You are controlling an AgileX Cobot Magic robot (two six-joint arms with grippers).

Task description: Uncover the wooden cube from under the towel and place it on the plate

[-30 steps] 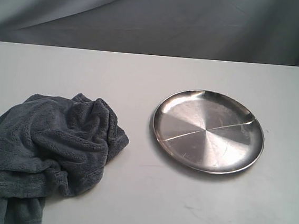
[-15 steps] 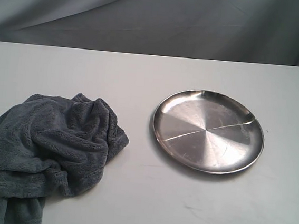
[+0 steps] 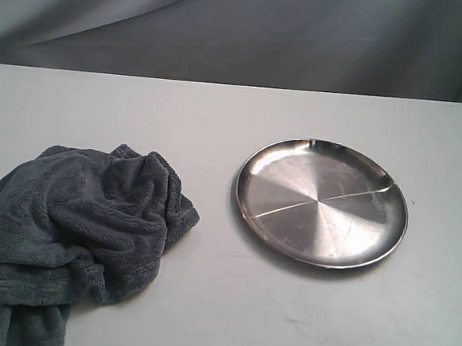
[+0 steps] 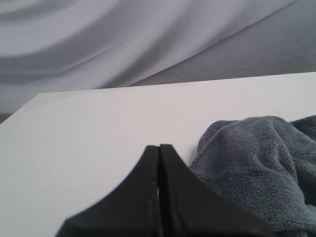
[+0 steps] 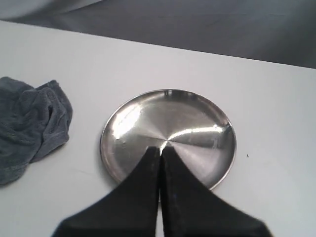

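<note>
Left side: the towel point(image 3: 79, 224) lies bunched on the white surface point(image 3: 225, 320). The wooden cube shows in no view and is judged to lie beneath the folds. The left gripper point(image 4: 159, 148), jaws pressed together and empty, hangs close beside the towel's edge, so this arm is the nearer one for uncovering. Right side: the plate point(image 3: 322, 202) stands bare, apart from the towel. The right gripper point(image 5: 160, 149), likewise closed and empty, faces the plate.

- A staged robot-testing lab or studio: a plain white counter point(image 3: 220, 115).
- A creased grey cloth backdrop point(image 3: 245, 27) hangs behind the counter's far edge.
- Props laid out: a towel point(image 3: 79, 216) and a plate point(image 3: 322, 202).
</note>
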